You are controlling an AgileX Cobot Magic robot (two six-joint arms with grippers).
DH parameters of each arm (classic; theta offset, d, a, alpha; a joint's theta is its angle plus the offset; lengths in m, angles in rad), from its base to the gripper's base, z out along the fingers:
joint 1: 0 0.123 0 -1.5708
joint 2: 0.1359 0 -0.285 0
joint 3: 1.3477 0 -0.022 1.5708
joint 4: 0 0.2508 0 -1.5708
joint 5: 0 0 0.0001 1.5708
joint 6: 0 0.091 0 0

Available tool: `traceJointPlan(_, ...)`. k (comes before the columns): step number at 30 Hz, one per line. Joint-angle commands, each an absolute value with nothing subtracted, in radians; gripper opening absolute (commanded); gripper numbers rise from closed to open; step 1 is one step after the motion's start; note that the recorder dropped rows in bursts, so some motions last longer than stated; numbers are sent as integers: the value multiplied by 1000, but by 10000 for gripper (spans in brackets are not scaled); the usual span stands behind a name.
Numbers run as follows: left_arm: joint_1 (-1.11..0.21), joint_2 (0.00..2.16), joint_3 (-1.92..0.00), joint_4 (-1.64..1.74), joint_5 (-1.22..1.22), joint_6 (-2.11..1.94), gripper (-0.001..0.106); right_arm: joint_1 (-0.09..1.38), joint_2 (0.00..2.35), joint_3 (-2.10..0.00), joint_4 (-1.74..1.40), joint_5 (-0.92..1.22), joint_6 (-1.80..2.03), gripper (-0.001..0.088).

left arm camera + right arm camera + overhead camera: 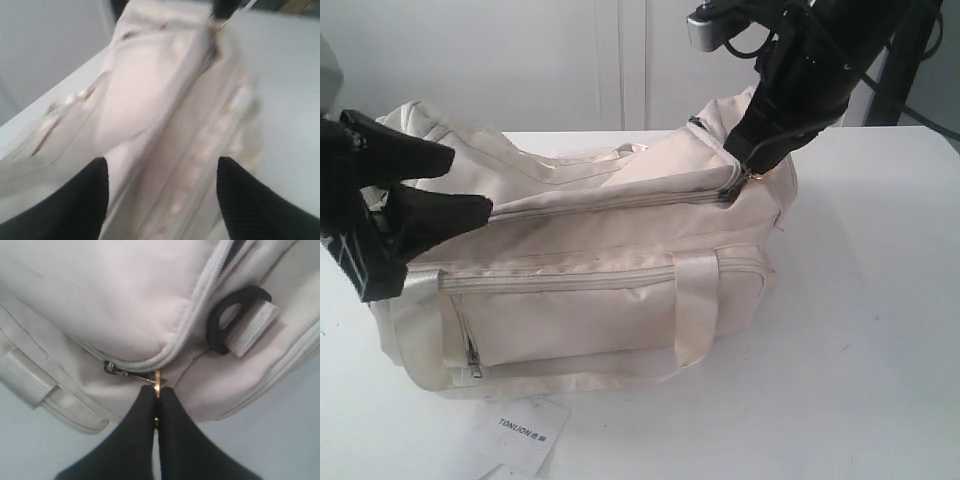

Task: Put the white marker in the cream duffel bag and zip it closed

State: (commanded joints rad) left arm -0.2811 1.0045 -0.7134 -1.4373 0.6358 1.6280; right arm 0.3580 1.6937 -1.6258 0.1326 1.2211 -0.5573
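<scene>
The cream duffel bag [610,260] lies on the white table, front pocket toward the camera. Its curved top zip [620,200] runs shut along the front of the flap. At the bag's right end my right gripper [748,172] is shut on the gold zipper pull [158,381], beside a black end ring [220,325]. My left gripper [465,185] hovers open at the bag's left end, its black fingertips [95,180] on either side of the blurred cream duffel bag [165,115] with nothing between them. The white marker is out of view.
A white "TONLION" paper card [525,435] lies on the table [880,330] in front of the bag. A cream strap handle [695,300] loops over the front pocket. A white wall stands behind the table.
</scene>
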Motion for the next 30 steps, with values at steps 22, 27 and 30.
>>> traceJointPlan(22, -719, 1508, -1078, -1480, 193, 1749, 640, 358, 1694, -1616, 134, 1180, -581, 0)
traceJointPlan(27, -731, 1568, -1135, -1480, 149, 1727, 640, 358, 1694, -1616, 134, 1180, -581, 0)
traceJointPlan(30, -731, 1604, -1160, -1480, 149, 1727, 640, 358, 1694, -1616, 134, 1180, -581, 0)
